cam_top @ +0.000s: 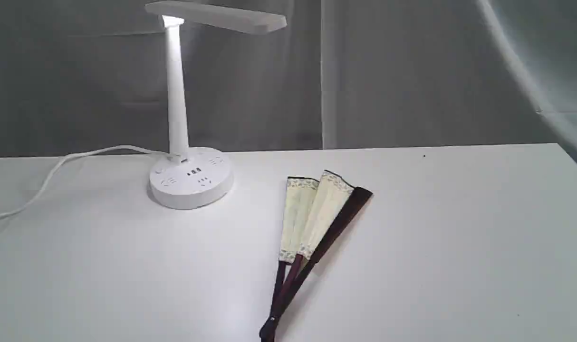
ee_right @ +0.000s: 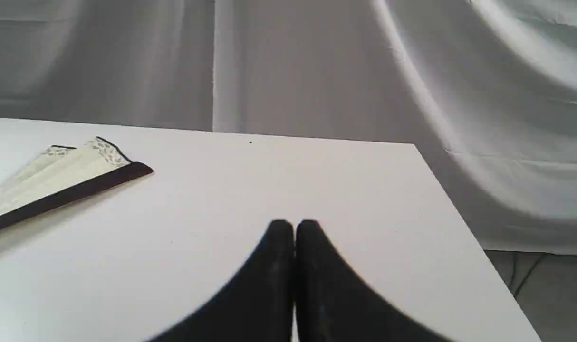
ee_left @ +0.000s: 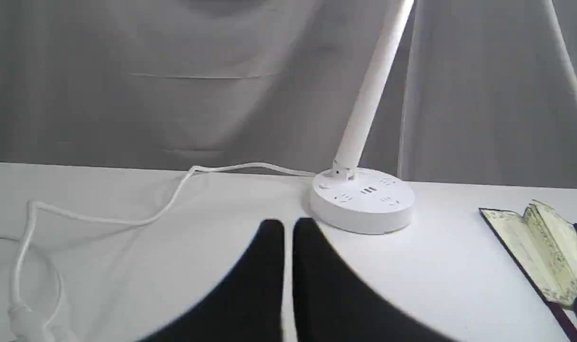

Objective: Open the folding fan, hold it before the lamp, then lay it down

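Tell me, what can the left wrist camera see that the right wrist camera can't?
Only the left wrist view: the white plastic desk lamp with round base, its white cord, the shut left gripper. Only the right wrist view: the white table's far corner, grey floor, the shut right gripper. Both: the pleated cream paper folding fan with dark ribs, partly open on the table, and grey curtain.

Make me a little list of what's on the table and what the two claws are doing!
fan: lying flat on the table, only a little bit open, untouched
lamp: standing upright, left of the fan in the exterior view, not touching it
cord: trails away from the lamp's base
left claw: shut, holding nothing
right claw: shut, holding nothing
task so far: fan not yet spread wide
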{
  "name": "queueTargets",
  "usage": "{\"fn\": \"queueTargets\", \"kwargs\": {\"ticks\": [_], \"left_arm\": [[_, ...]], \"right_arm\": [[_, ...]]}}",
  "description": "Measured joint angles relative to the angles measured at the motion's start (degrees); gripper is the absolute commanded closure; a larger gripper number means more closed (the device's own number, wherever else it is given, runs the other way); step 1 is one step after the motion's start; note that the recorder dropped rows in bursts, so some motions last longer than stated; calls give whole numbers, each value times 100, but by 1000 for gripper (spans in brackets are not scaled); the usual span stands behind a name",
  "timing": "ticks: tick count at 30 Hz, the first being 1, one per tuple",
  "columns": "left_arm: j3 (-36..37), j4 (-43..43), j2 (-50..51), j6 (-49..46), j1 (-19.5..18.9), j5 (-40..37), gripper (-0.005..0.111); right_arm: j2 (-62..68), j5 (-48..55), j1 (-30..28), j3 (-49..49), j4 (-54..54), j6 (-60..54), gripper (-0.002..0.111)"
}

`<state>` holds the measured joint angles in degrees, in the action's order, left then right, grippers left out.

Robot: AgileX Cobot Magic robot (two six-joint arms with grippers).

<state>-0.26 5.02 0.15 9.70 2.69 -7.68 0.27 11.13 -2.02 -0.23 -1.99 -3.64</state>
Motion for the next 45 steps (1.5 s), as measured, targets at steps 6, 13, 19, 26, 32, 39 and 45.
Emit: {"fn": "queueTargets", "kwargs": {"ticks": [6, 13, 19, 26, 32, 39, 45], "left_arm": [[0, 0, 0, 0, 0, 0, 104], [0, 0, 0, 0, 0, 0, 104], [0, 0, 0, 11, 0, 173, 104], [0, -502, 0, 34, 0, 508, 104], [-251, -743, 0, 61, 0, 256, 104], [-1084, -760, 0, 61, 0, -288, 104], [-1724, -760, 0, 61, 0, -1186, 104]], "right_arm": [[0, 0, 0, 0, 0, 0, 108], [0, 0, 0, 0, 0, 0, 108], [0, -26, 0, 0, 0, 0, 108], [0, -520, 0, 0, 0, 0, 108], [0, -814, 0, -53, 10, 0, 108], [0, -722, 0, -730, 10, 187, 108], [0, -168, 0, -1324, 10, 228, 108]]}}
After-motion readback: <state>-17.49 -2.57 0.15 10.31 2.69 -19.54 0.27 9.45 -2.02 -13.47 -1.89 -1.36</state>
